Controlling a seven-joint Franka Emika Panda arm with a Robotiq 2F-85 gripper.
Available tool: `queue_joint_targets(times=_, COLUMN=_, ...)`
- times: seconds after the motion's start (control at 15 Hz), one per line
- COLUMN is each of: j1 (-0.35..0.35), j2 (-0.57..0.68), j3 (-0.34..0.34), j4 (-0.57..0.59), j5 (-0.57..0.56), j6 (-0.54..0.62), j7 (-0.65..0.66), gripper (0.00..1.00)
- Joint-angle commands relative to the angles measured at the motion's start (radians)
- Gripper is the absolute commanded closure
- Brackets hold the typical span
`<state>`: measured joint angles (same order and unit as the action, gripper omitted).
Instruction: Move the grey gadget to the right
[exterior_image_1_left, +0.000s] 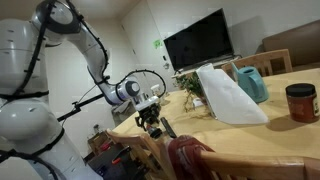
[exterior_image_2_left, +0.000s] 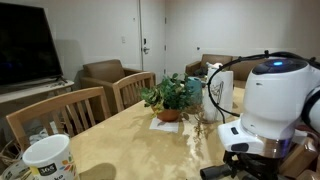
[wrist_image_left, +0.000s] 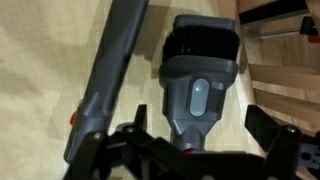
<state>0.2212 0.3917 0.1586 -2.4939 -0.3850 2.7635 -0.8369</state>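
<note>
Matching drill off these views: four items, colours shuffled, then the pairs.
Things:
1. TV
2. jar
3. paper towel roll
4. plant

Colours:
A. green
B. white
C. black
D. red

Pairs: 1-C, 2-D, 3-B, 4-A

The grey gadget (wrist_image_left: 200, 95) looks like matt dark grey plastic, with a black bristled end and a smoother pale grey button set in its body. The long tube (wrist_image_left: 108, 70) beside the grey gadget has the same dull plastic finish. Under the grey gadget the desk (wrist_image_left: 30, 60) is pale wood, smooth with a soft sheen. The white paper towel roll looks like matt paper. The robot arm's shell (exterior_image_2_left: 275, 95) is glossy white plastic.
</note>
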Motion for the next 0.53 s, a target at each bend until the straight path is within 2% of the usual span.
queue_joint_targets(times=0.0, j1=-0.008, j2=0.007, j3=0.007, j4=-0.018, j5=-0.026, j6=0.045, j7=0.057, gripper=0.00)
queue_joint_targets(times=0.47, j1=-0.031, j2=0.067, j3=0.009, j4=0.012, j5=-0.029, j6=0.048, j7=0.027, gripper=0.00)
